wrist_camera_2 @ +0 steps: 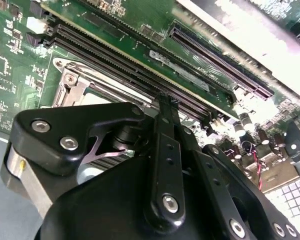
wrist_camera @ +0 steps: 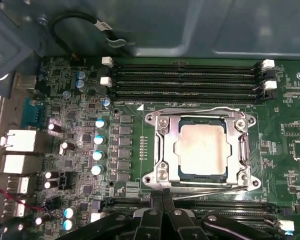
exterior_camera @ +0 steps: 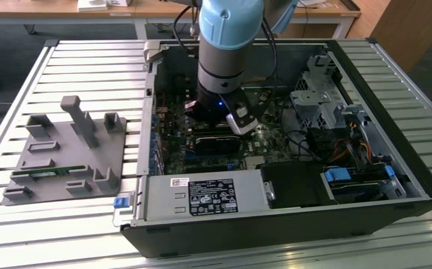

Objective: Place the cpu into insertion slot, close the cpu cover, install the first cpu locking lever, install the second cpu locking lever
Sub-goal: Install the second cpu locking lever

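The cpu (wrist_camera: 201,148) lies flat in the insertion slot (wrist_camera: 250,181) on the green board, its pale metal face showing through the window of the cpu cover (wrist_camera: 169,150). The cover is down over it. One thin wire locking lever (wrist_camera: 190,111) runs along the socket's far side and another (wrist_camera: 215,187) along the side nearest the gripper. My gripper (wrist_camera: 163,194) is shut, and its fingertips sit at the socket's edge by that nearer lever. Whether they touch it I cannot tell. In the second wrist view the gripper (wrist_camera_2: 165,102) hangs just beside the cover (wrist_camera_2: 72,87).
The arm reaches down into an open computer case (exterior_camera: 395,168). Black memory slots (wrist_camera: 185,77) run beside the socket, and capacitors (wrist_camera: 97,145) stand on its other side. A drive cage (exterior_camera: 320,101) and power supply (exterior_camera: 204,196) crowd the case. A grey fixture (exterior_camera: 66,151) sits on the slatted table.
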Tool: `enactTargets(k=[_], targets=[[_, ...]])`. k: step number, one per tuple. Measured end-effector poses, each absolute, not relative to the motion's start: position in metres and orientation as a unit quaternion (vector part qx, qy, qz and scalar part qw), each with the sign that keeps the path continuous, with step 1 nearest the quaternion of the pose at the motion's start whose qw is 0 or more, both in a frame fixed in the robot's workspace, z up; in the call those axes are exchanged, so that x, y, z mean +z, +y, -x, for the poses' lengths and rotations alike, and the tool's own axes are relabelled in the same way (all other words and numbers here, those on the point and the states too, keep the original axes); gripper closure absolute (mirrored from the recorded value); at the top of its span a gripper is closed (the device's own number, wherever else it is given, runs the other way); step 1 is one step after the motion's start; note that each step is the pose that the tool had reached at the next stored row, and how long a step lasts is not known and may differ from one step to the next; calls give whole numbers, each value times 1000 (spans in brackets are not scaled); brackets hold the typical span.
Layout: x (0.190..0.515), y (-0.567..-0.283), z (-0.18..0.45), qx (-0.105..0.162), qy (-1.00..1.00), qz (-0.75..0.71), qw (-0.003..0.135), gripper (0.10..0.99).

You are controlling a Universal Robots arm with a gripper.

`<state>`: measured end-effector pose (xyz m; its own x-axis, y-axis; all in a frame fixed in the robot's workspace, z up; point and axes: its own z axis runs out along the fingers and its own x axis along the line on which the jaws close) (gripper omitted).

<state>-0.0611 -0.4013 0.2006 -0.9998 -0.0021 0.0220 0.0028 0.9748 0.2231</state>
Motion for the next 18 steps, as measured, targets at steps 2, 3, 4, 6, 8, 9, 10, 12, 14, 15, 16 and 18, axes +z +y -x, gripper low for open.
enactTargets(k=[2,3,4,6,8,9,10,12,14,15,16,18], targets=[[201,-404,63,-116,-993,0,11,980],[201,-404,64,-119,-993,0,11,980],[201,-405,65,-121,-993,0,11,980],[201,-406,67,-127,-992,0,11,980],[201,-406,68,-132,-991,0,11,980],[200,-406,68,-134,-991,0,11,980],[200,-406,68,-137,-990,0,11,980],[199,-406,68,-142,-990,0,11,980],[197,-406,68,-147,-989,0,11,980],[197,-406,68,-148,-989,0,11,980],[196,-406,68,-149,-989,0,11,980],[195,-406,68,-150,-989,0,11,980]])
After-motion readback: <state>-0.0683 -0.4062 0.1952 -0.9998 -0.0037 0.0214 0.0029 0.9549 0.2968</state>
